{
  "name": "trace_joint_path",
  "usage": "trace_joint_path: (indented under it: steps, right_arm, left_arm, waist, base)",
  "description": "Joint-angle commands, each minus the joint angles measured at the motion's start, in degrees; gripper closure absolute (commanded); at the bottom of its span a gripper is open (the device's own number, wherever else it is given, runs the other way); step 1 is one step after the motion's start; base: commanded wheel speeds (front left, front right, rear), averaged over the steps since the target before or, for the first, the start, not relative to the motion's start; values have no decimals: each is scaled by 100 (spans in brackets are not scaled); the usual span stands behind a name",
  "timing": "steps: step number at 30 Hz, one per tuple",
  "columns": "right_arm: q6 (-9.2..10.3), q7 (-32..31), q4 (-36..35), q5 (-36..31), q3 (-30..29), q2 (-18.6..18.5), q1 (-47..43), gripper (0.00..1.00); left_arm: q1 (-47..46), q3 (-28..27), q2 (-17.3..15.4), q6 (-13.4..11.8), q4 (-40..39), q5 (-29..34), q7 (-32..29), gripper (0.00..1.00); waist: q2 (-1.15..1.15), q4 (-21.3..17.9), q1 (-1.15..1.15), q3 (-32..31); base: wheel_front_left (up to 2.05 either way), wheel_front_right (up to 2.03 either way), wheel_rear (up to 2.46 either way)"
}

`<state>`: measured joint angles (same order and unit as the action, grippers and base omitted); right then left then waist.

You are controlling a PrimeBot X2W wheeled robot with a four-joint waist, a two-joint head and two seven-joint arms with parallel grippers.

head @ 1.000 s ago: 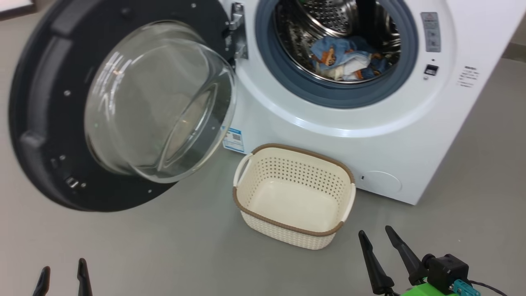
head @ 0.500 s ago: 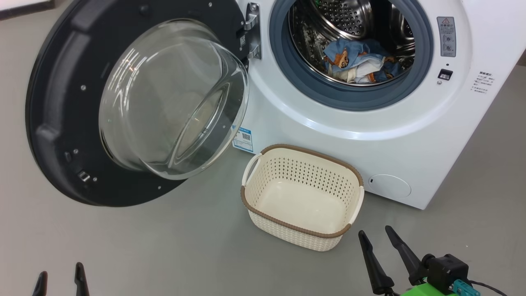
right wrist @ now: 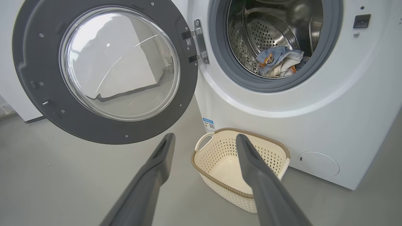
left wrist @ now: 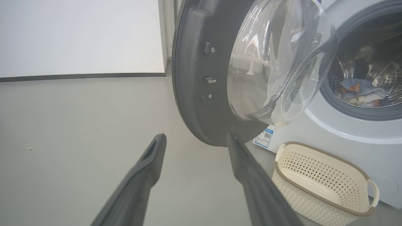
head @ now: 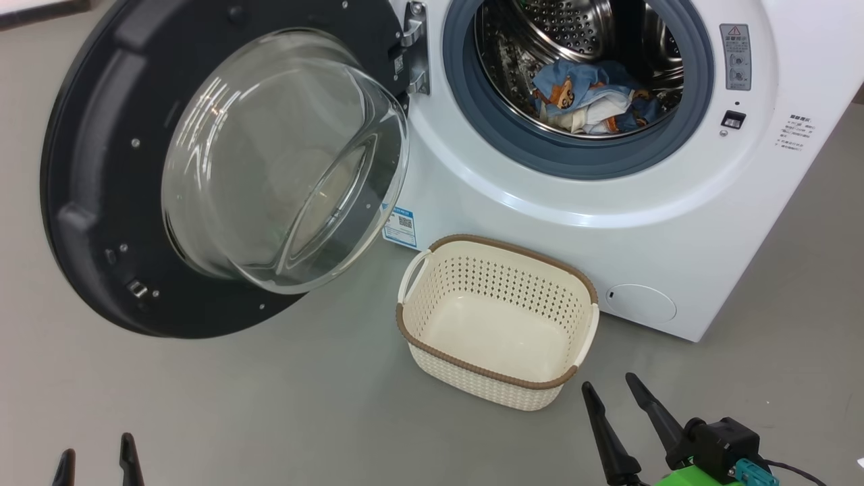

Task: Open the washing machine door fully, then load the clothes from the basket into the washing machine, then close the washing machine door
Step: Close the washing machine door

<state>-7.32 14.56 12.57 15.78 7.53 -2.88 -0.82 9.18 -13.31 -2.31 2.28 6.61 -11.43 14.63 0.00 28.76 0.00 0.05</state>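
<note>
- Head view, change: the right gripper [head: 607,381] sits slightly further left at the lower right than half a second ago. The basket [head: 499,283] and the washing machine [head: 607,236] keep their places. Against a second ago the whole picture has shifted, so the camera moved.
- Head view, containers: the cream perforated basket stands on the grey floor [head: 270,405] just before the machine, its bare bottom showing. The clothes [head: 590,98], light blue with orange prints, lie in the steel drum [head: 567,27].
- Head view, door: the washing machine door [head: 88,169] hangs wide open at the left.
- Head view, grippers: the left gripper [head: 95,444] is at the lower left. Both have their fingers apart, holding nothing.
- Left wrist view: the fingers are spread and point at the door's lower rim [left wrist: 191,78]. The basket [left wrist: 320,175] is at the right, the clothes [left wrist: 361,91] in the drum.
- Right wrist view: the fingers are spread in front of the basket [right wrist: 226,188], well apart from it. The clothes [right wrist: 279,62] are in the drum.
</note>
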Motion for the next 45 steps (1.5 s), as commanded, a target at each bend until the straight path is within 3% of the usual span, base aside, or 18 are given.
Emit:
trace_joint_path:
  steps: [1,8,9,10,11,12,19,27,41,45]
  right_arm:
    - [-17,44,-110,-64,169,1,220,0]
    - [-17,44,-102,-45,159,1,208,0]
    - [-17,44,-103,-40,156,1,202,0]
    - [-17,44,-104,-35,153,1,197,0]
    - [-17,44,-105,-30,150,1,192,0]
    - [-17,44,-107,-23,145,1,188,0]
    - [-17,44,-131,-4,134,1,158,0]
    - [-17,44,-130,58,138,1,131,0]
    - [-17,44,-109,124,178,1,86,0]
    - [-17,44,-98,132,207,1,90,0]
  left_arm:
    - [-117,-162,-57,-32,-125,-43,37,0]
    - [-107,-150,-57,-34,-121,-78,37,0]
    - [-108,-147,-57,-25,-109,-85,37,13]
    - [-110,-146,-57,-20,-91,-84,37,56]
    - [-106,-137,-57,-17,-65,-32,37,82]
    - [-112,-135,-57,-9,-35,-46,37,100]
    - [-177,-172,-57,36,16,-158,37,100]
    - [-485,-648,-91,276,72,-1111,37,100]
    - [-1205,-1174,-804,474,-49,-2049,-50,100]
    - [-1547,-1387,-1070,490,-2,-2573,-264,100]
  waist:
    - [0,-3,0,-2]
    - [0,-9,0,-7]
    - [0,-10,0,-7]
    - [0,-12,0,-8]
    - [0,-14,0,-10]
    - [0,-15,0,-12]
    - [0,-34,0,-12]
    - [0,-54,0,-44]
    - [0,-93,0,-92]
    - [0,-128,0,-97]
  base:
    - [0,0,0]
    - [0,0,0]
    - [0,0,0]
    - [0,0,0]
    - [0,0,0]
    - [0,0,0]
    - [0,0,0]
    - [0,0,0]
    - [0,0,0]
    - [0,0,0]
